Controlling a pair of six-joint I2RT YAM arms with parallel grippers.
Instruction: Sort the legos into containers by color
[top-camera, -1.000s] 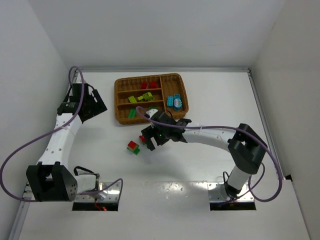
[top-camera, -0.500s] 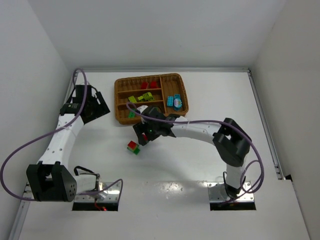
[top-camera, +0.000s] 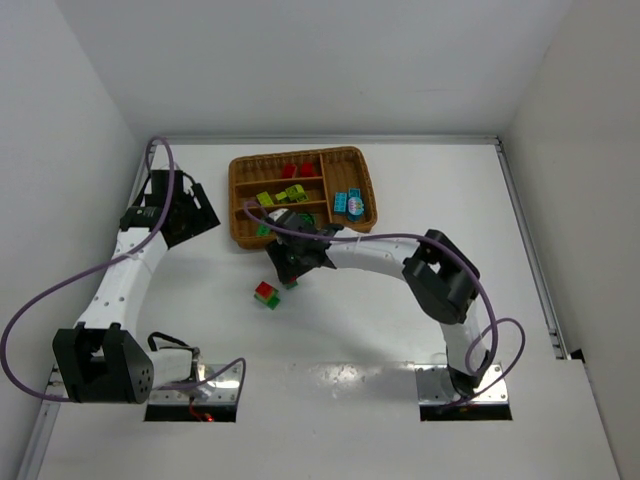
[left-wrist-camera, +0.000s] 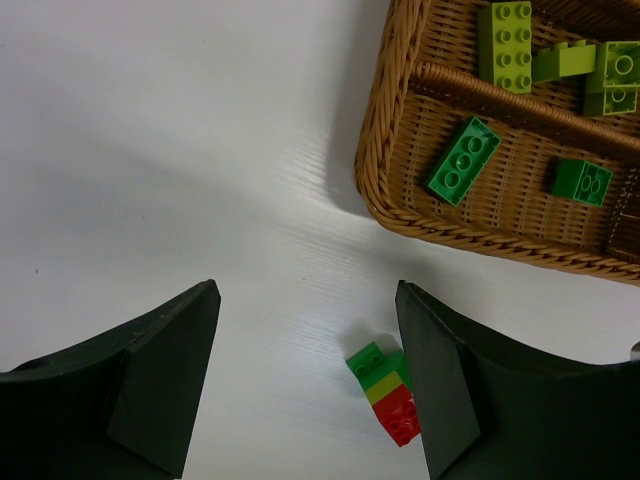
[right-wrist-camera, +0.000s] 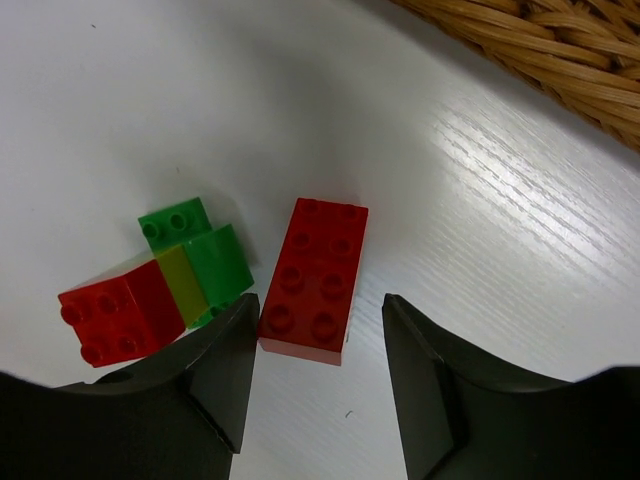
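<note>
Top view: the wicker tray (top-camera: 234, 212) held red legos in its far slot, yellow-green in the middle, green in the near one and cyan in the cross slot. The right gripper (top-camera: 290, 262) hid whatever lay under it.
Right wrist view: a red brick (right-wrist-camera: 313, 278) sat on top of a green brick, just beside a red, yellow-green and green stack (right-wrist-camera: 160, 290).
Right gripper: fingers were wide apart either side of the red brick, clamping nothing. Contact could not be told.
Left gripper (left-wrist-camera: 305, 295): spread and empty, near the tray's corner.

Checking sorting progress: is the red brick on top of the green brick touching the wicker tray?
Apart. Right wrist view shows bare white table between the red brick and the wicker tray.
</note>
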